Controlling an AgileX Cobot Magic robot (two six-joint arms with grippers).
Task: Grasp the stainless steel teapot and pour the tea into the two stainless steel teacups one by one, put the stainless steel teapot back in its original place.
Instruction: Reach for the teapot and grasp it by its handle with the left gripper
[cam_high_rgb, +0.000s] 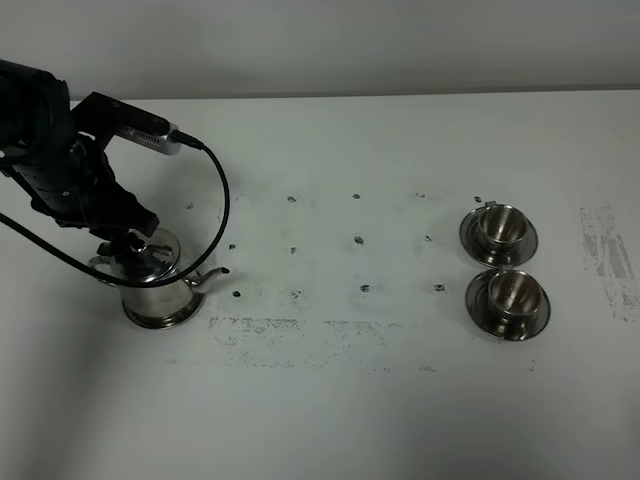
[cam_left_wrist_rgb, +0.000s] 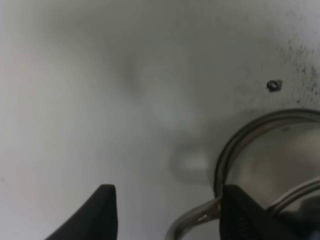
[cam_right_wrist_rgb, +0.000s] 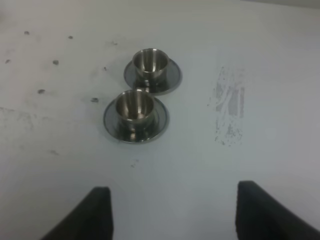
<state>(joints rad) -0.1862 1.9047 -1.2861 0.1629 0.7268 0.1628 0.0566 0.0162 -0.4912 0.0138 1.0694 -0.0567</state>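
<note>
Left pincer (cam_left_wrist_rgb: 170, 200) part-open — stainless steel teapot (cam_left_wrist_rgb: 280, 165) just beside, handle (cam_left_wrist_rgb: 192, 222) between its fingers (cam_left_wrist_rgb: 105, 215)

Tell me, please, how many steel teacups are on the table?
2. The far teacup stands on the right side of the table; the near teacup stands just in front of it, closer to the camera. None seems hidden.

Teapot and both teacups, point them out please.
stainless steel teapot (cam_high_rgb: 158, 297), exterior high view, on its side wall.
far teacup (cam_high_rgb: 500, 226), exterior high view, inside its bowl.
near teacup (cam_high_rgb: 510, 291), exterior high view, inside its bowl.
</note>
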